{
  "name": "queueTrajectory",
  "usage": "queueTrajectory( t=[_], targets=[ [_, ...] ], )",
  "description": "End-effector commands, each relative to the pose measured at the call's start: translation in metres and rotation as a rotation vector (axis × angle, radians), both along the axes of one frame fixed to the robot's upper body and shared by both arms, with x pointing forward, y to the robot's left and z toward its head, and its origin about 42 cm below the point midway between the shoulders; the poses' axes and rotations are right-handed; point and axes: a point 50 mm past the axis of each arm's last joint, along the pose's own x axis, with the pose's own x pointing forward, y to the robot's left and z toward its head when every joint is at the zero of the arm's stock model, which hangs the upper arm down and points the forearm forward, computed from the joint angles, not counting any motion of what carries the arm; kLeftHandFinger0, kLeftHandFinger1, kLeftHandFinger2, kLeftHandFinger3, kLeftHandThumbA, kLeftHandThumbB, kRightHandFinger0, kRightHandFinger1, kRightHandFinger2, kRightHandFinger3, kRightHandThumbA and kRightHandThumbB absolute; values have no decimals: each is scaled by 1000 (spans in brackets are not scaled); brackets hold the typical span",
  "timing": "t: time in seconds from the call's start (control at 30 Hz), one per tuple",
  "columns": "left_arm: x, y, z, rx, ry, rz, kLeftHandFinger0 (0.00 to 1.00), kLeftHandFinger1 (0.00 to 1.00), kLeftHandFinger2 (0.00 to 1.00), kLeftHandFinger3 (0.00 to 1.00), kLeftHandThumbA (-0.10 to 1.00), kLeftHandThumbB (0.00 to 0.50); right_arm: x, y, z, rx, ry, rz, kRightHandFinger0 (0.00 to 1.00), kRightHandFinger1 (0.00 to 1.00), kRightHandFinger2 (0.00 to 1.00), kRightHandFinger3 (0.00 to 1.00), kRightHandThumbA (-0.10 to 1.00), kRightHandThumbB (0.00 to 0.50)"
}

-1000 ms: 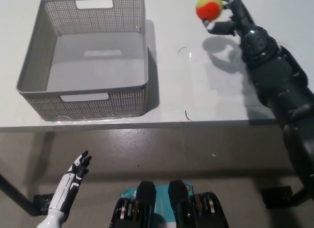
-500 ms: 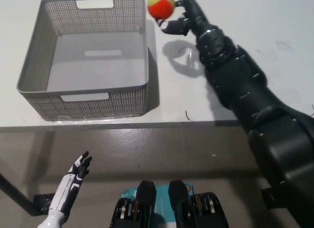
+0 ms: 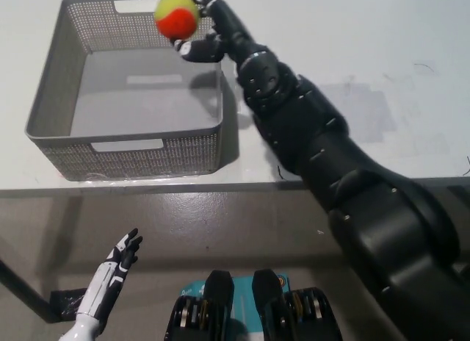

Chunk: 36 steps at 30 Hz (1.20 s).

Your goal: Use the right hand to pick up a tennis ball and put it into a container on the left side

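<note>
A yellow and orange tennis ball point(image 3: 177, 15) is held by my black right hand point(image 3: 204, 31), which is shut on it. The ball hangs over the far right part of the grey mesh basket point(image 3: 53, 98), above its inside near the back rim. My right arm stretches diagonally across the white table from the bottom right. My white left hand point(image 3: 117, 264) rests low at the lower left, below the table's front edge, with its fingers apart and nothing in it.
The white table point(image 3: 367, 76) runs across the upper picture, its front edge just below the basket. The arm's shadow falls on the table to the right. Grey floor lies below the edge.
My right arm has swung left with the ball, from the table's far right to over the basket's right side. The left hand has barely moved.
</note>
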Motion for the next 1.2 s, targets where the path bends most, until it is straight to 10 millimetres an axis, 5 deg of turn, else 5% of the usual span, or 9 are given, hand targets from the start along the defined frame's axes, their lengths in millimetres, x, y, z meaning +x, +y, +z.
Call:
queueTrajectory(
  t=[0.0, 0.07, 0.1, 0.23, 0.3, 0.37, 0.43, 0.63, 1.17],
  targets=[
    [5, 2, 11, 22, -30, -31, 1000, 1000, 1000, 1000, 1000, 333, -11, 39, 58, -18, -172, 107, 144, 164, 168, 325, 418, 26],
    [5, 2, 12, 23, -30, -34, 1000, 1000, 1000, 1000, 1000, 332, -14, 45, 58, -42, -189, 122, 99, 141, 156, 306, 415, 26],
    [6, 2, 13, 16, -30, -35, 1000, 1000, 1000, 1000, 1000, 333, -16, 49, 58, -91, -196, 124, 435, 476, 500, 527, 457, 28],
    [8, 3, 13, 2, -33, -37, 1000, 1000, 1000, 1000, 1000, 351, -19, 56, 58, -166, -232, 129, 294, 303, 373, 595, 520, 53],
    [10, 2, 15, 6, -37, -40, 1000, 1000, 1000, 1000, 1000, 350, -19, 59, 59, -219, -231, 121, 5, 38, 219, 618, 608, 108],
    [10, 2, 16, 4, -35, -41, 1000, 1000, 1000, 1000, 1000, 373, -19, 59, 60, -267, -245, 120, 391, 440, 655, 950, 827, 207],
    [12, 2, 17, 2, -38, -44, 1000, 1000, 1000, 1000, 1000, 373, -18, 59, 61, -327, -241, 121, 906, 994, 1000, 1000, 937, 278],
    [12, 2, 19, 9, -36, -48, 1000, 1000, 1000, 1000, 1000, 356, -14, 51, 60, -416, -249, 135, 1000, 1000, 1000, 1000, 1000, 480],
    [15, 2, 20, 23, -46, -49, 1000, 1000, 1000, 1000, 1000, 339, 1, 13, 88, -316, -312, 67, 1000, 1000, 1000, 1000, 1000, 445]
  ],
)
